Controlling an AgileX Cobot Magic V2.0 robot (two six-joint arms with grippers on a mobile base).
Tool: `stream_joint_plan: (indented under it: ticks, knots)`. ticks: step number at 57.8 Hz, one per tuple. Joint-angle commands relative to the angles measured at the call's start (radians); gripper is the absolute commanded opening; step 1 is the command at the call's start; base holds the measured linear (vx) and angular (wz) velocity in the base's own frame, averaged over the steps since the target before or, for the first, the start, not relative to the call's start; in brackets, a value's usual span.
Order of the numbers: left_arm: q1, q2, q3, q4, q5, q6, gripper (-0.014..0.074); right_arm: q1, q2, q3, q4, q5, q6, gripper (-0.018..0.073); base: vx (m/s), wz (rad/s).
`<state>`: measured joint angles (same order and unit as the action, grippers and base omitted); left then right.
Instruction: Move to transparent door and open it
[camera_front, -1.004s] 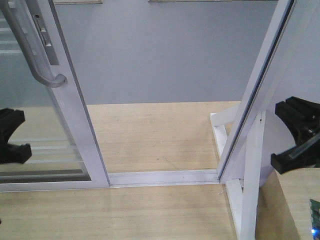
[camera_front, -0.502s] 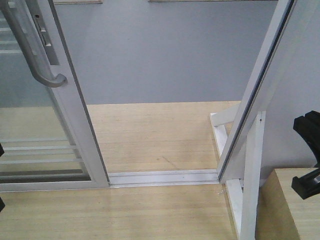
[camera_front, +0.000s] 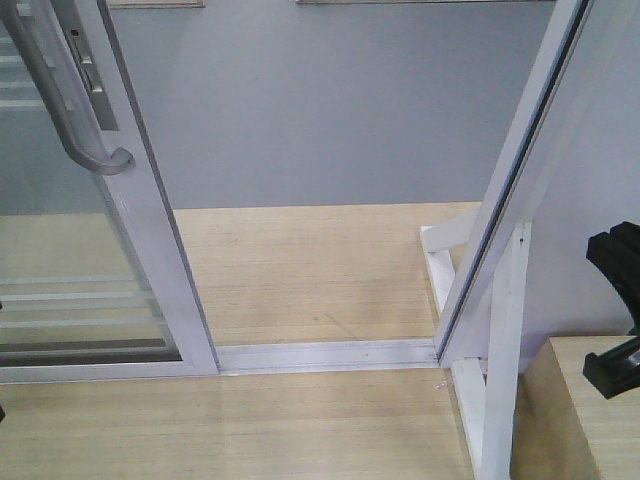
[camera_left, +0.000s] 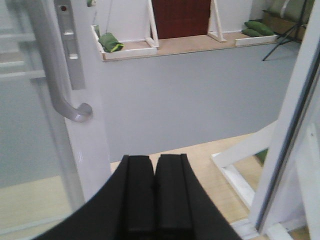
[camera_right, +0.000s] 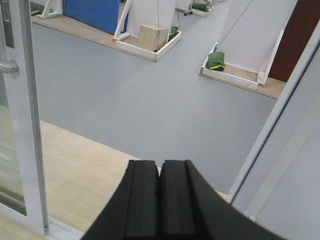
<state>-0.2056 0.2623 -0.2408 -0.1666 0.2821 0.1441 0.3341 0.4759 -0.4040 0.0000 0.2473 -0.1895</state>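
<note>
So the glass door (camera_front: 110, 250) sits at the far left, slid aside, its curved grey handle (camera_front: 70, 110) up near the top corner. Middle is an open gap over the floor track (camera_front: 325, 353), wood floor then grey floor beyond. The white frame post (camera_front: 520, 170) leans on the right. Left gripper (camera_left: 155, 192) and right gripper (camera_right: 160, 197) both have fingers pressed together, holding nothing.

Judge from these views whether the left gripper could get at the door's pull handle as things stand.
Probably yes. In the left wrist view the handle hangs up and left of the shut left gripper with nothing between them, though the gripper must open first.
</note>
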Motion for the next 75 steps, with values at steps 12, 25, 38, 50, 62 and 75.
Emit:
stream_joint_plan:
  ticks: [12, 25, 38, 50, 62, 75]
  knots:
    - [0.135, -0.184, 0.059, 0.014, 0.042, 0.012, 0.0000, -0.003, 0.003, -0.029, 0.000, -0.079, -0.001, -0.0007, 0.00, 0.00]
    - [0.141, -0.284, 0.270, -0.058, -0.186, 0.007, 0.0000, -0.003, 0.004, -0.029, 0.000, -0.078, -0.001, -0.0007, 0.00, 0.00]
    - [0.141, -0.288, 0.298, -0.088, -0.207, 0.003, 0.0000, -0.003, 0.004, -0.029, 0.000, -0.076, -0.001, -0.0007, 0.00, 0.00]
    - [0.141, -0.287, 0.298, -0.088, -0.207, 0.003, 0.0000, -0.003, 0.004, -0.029, 0.000, -0.075, -0.001, -0.0007, 0.00, 0.00]
    - [0.141, -0.287, 0.298, -0.088, -0.207, 0.003, 0.0000, -0.003, 0.004, -0.029, 0.000, -0.075, -0.001, -0.0007, 0.00, 0.00]
    - [0.141, -0.287, 0.298, -0.088, -0.207, 0.003, 0.0000, -0.003, 0.004, -0.029, 0.000, -0.071, -0.001, -0.0007, 0.00, 0.00]
